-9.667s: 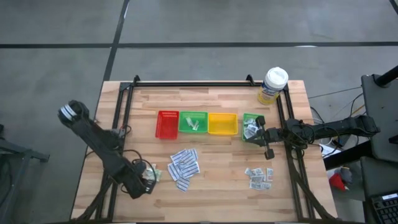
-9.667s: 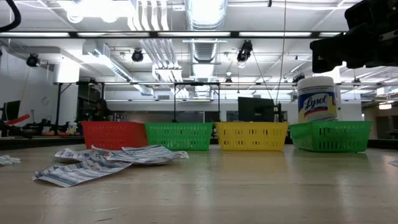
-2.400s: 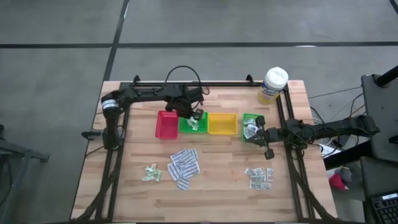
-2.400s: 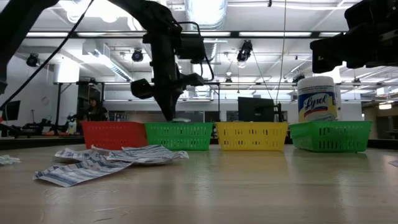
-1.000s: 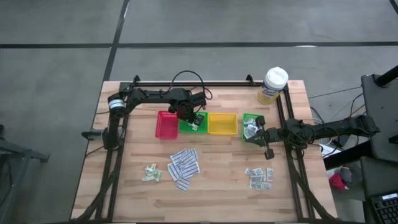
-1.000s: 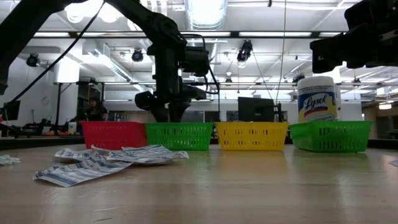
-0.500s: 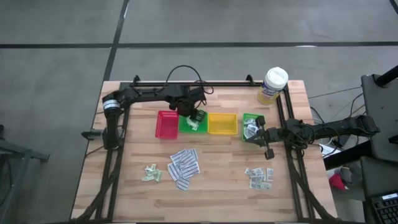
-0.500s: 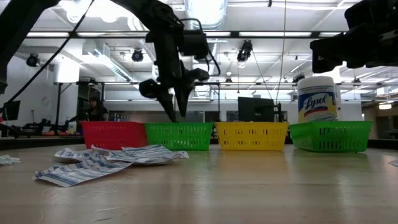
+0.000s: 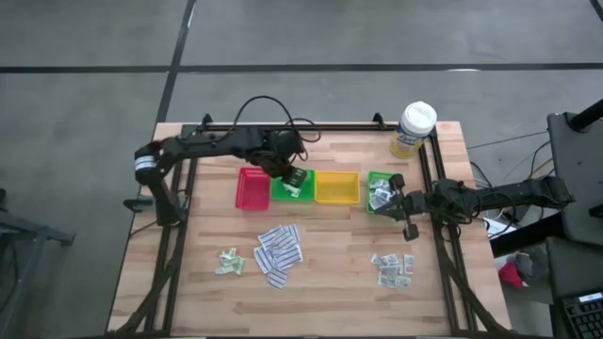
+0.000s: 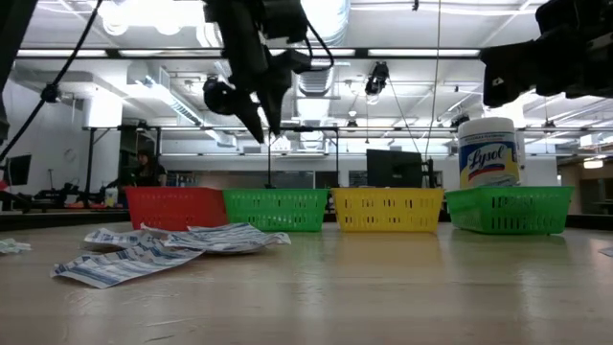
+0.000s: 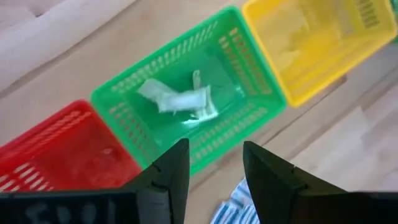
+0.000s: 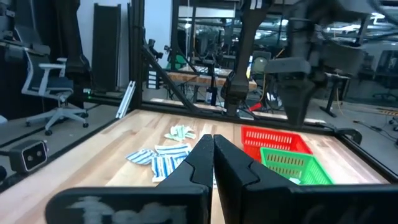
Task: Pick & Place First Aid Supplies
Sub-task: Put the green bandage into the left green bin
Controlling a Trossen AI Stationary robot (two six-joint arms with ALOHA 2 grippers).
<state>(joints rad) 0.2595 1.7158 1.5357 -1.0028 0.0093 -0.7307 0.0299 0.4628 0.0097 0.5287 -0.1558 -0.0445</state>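
Observation:
My left gripper [image 11: 214,167] hangs open and empty over the green tray [image 9: 293,185] beside the red one, well above its rim in the low view [image 10: 259,117]. Pale green-white sachets [image 11: 180,99] lie on that tray's floor. More sachets [image 9: 229,261] lie on the table near its left side, next to a heap of long white printed strips [image 9: 278,251]. Small grey-white squares [image 9: 393,268] lie near the right side, and some sit in the rightmost green tray [image 9: 380,193]. My right gripper [image 12: 213,152] is shut and empty beside that tray [image 9: 396,202].
The red tray [image 9: 252,188], the yellow tray [image 9: 336,186] and the two green ones stand in a row across the table's middle. A white-lidded tub [image 9: 413,129] stands at the far right corner. Black frame rails [image 9: 438,235] run along both sides. Bare wood [image 9: 339,264] lies between the piles.
My left gripper has risen from just over the green tray's rim to well above it, its fingers apart throughout, while its arm has swung toward the table's left. The sachets stay in the tray.

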